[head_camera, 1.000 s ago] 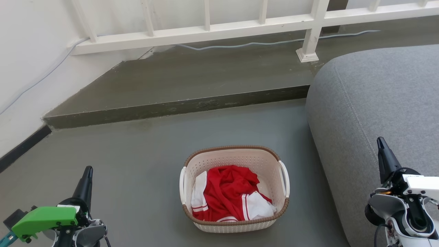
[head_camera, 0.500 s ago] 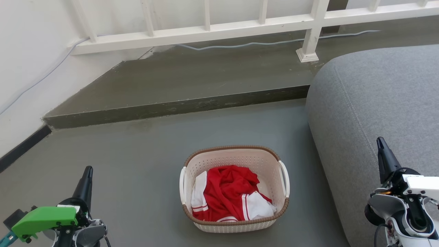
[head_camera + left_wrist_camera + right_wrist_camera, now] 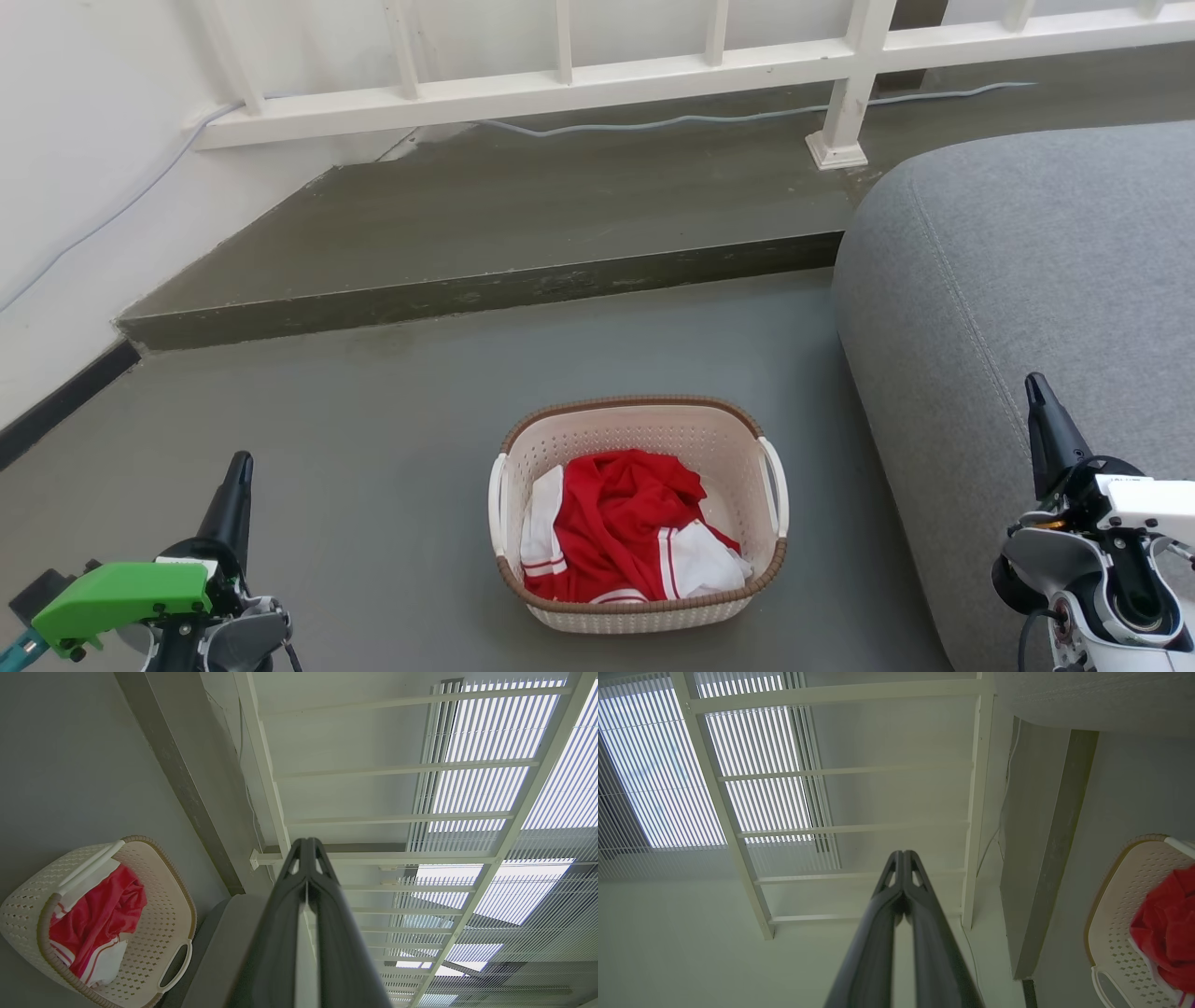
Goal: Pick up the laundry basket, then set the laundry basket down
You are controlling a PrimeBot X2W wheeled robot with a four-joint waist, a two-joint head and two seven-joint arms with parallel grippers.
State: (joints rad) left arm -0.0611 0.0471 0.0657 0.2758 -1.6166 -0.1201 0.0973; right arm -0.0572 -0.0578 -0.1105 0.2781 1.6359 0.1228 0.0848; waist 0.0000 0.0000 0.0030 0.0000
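The laundry basket (image 3: 639, 431), cream-white and perforated with a brown rim and white loop handles, stands on the grey floor in the lower middle of the head view. Red and white clothing (image 3: 624, 525) lies inside it. My left gripper (image 3: 241, 462) is shut and empty, well to the basket's left. My right gripper (image 3: 1033, 384) is shut and empty, off to the basket's right in front of the sofa. The basket (image 3: 163, 924) shows at the lower left of the left wrist view beside my shut left gripper (image 3: 307, 841). In the right wrist view the basket (image 3: 1120, 914) sits at the right edge, away from my right gripper (image 3: 903, 853).
A grey sofa (image 3: 1046, 280) fills the right side, close to the basket. A raised concrete step (image 3: 485, 289) crosses behind the basket, with a white railing (image 3: 579, 79) and a cable (image 3: 709, 117) beyond. A white wall (image 3: 65, 187) borders the left.
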